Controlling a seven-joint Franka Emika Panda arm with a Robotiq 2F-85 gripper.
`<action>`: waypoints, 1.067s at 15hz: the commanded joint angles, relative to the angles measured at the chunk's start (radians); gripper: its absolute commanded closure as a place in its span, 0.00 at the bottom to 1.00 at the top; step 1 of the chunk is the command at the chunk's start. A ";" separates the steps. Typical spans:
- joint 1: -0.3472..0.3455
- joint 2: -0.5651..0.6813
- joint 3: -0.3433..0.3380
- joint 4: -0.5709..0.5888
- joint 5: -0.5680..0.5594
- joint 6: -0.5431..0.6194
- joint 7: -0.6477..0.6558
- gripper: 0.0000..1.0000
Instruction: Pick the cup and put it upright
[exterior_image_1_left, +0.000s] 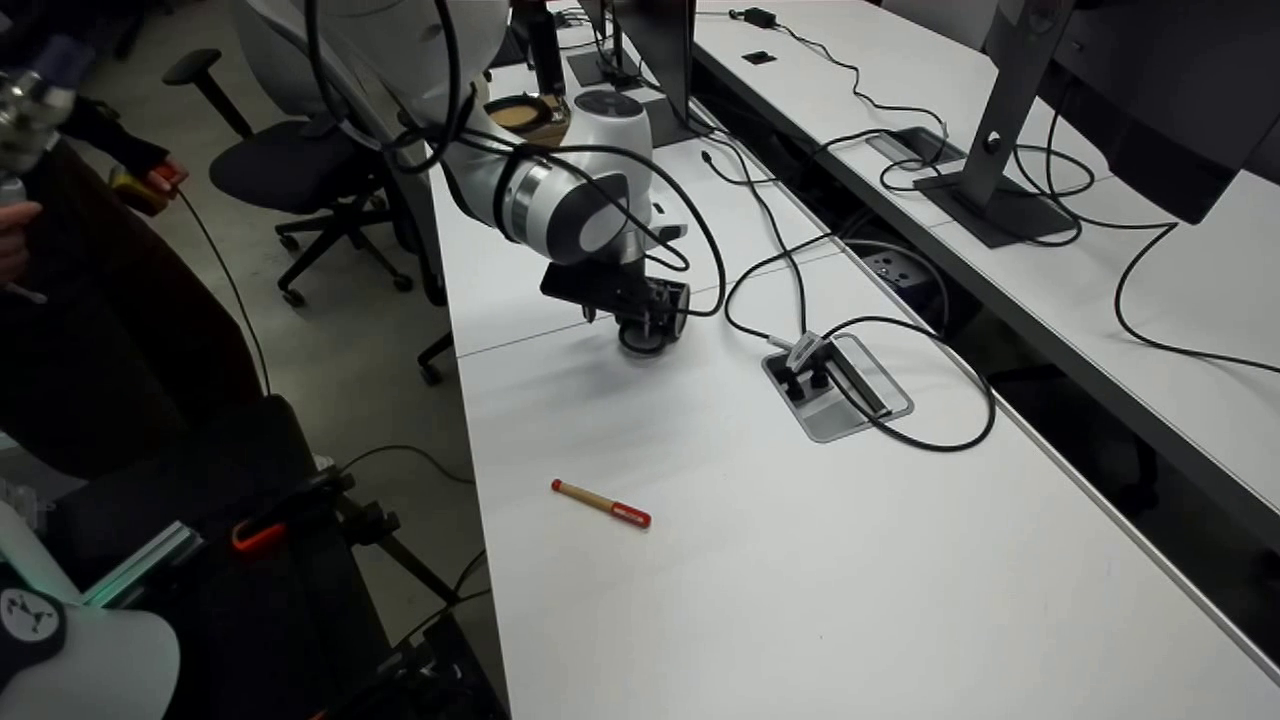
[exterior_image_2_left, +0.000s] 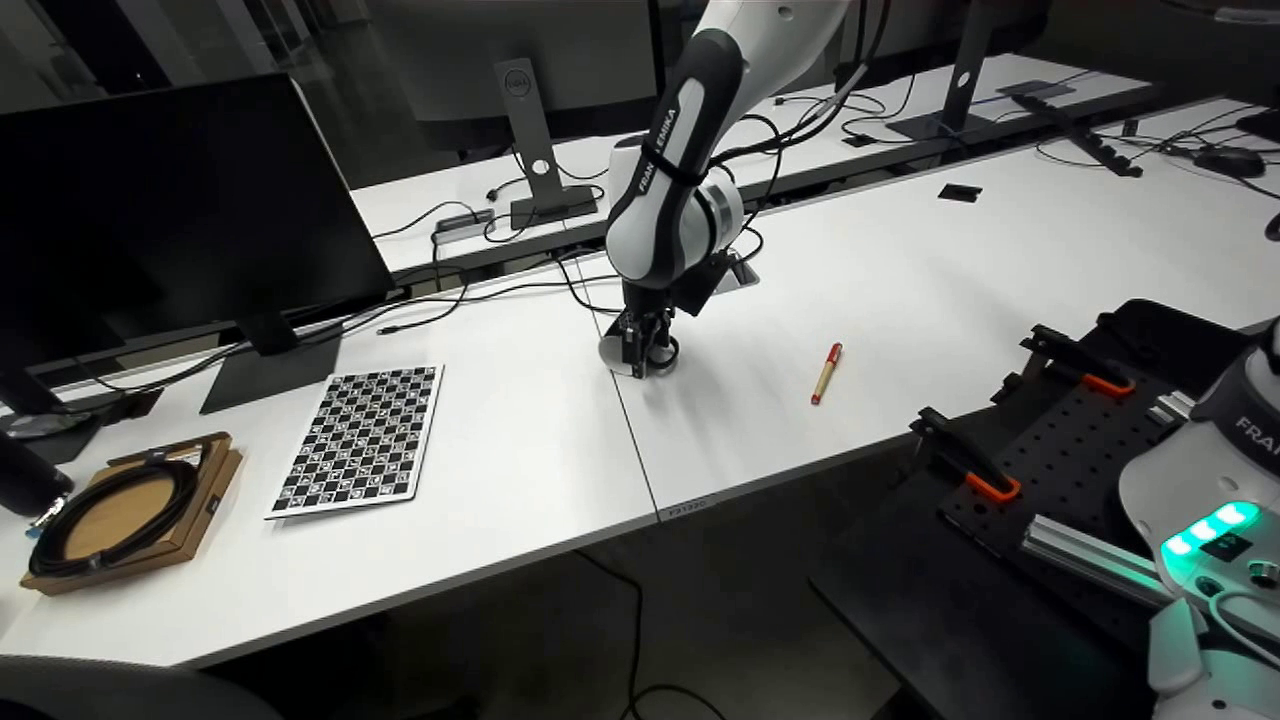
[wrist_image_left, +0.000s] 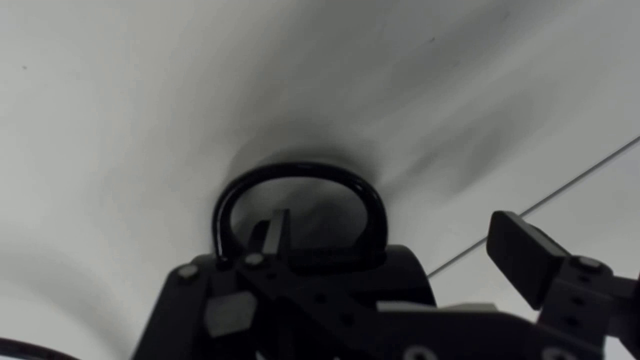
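The small black cup (exterior_image_1_left: 682, 312) lies on its side on the white table, and it also shows in an exterior view (exterior_image_2_left: 612, 353) beside the table seam. In the wrist view the dark cup body (wrist_image_left: 400, 270) is partly hidden behind the gripper, and its black handle loop (wrist_image_left: 300, 171) sticks out over the table. My gripper (wrist_image_left: 397, 240) is down at the cup with its fingers wide apart. One finger overlaps the handle loop; I cannot tell whether it passes through it. The other finger is off to the right, apart from the cup. The gripper also shows in an exterior view (exterior_image_2_left: 642, 350).
A red-brown pen (exterior_image_1_left: 600, 503) lies on the table. A grey cable box (exterior_image_1_left: 835, 390) with looped black cables is set in the table. A checkered board (exterior_image_2_left: 360, 440), a cardboard box with a coiled cable (exterior_image_2_left: 185, 525) and a monitor (exterior_image_2_left: 180, 230) stand on the table.
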 joint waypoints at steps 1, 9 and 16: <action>0.011 0.048 -0.016 0.073 -0.035 -0.027 -0.012 0.00; 0.011 0.087 -0.022 0.110 -0.049 -0.050 -0.022 0.08; 0.009 0.097 -0.020 0.126 -0.056 -0.069 -0.024 0.62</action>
